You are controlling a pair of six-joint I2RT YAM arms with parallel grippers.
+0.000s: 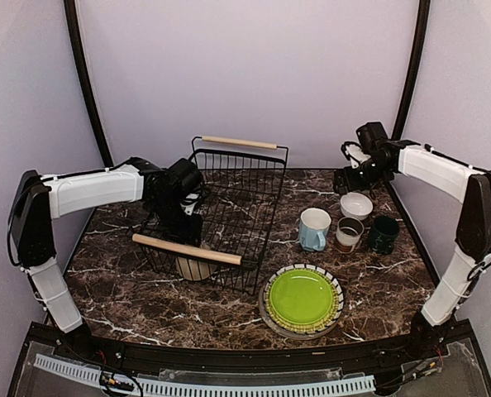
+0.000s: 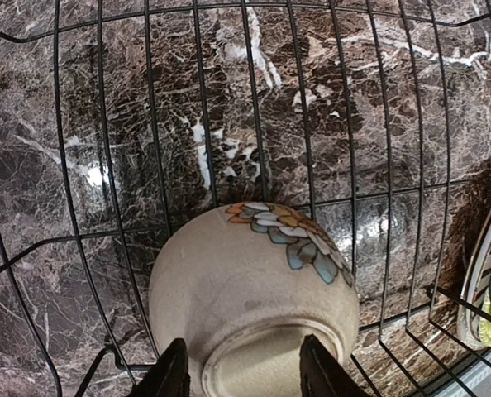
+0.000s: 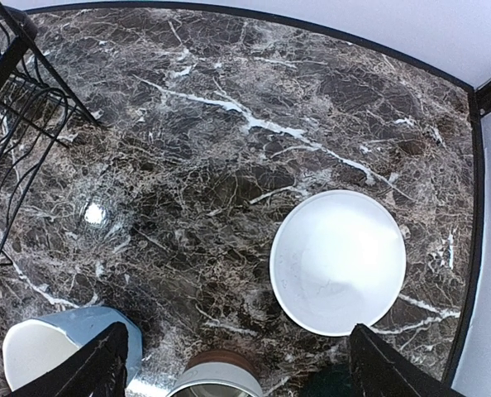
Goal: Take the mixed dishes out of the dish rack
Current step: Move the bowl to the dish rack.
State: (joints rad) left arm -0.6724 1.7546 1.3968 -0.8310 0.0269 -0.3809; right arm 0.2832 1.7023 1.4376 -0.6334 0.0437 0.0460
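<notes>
The black wire dish rack (image 1: 262, 190) stands left of centre on the marble table. A cream bowl (image 1: 194, 266) with a painted flower band lies upturned in its near end. My left gripper (image 1: 182, 211) reaches down into the rack, and its jaws (image 2: 244, 343) are part open over either side of the bowl's foot ring (image 2: 262, 364). Right of the rack stand a light blue mug (image 1: 314, 229), a brown-white cup (image 1: 349, 234), a dark green mug (image 1: 383, 234) and a white bowl (image 1: 356, 204). My right gripper (image 3: 239, 328) hangs open above the white bowl (image 3: 338, 260), holding nothing.
A lime-green plate (image 1: 302, 299) lies on a striped plate (image 1: 339, 285) near the front edge, just right of the rack. The rack has two wooden handles (image 1: 239, 142). Black frame poles (image 1: 87, 83) and purple walls close in the table at the back and sides.
</notes>
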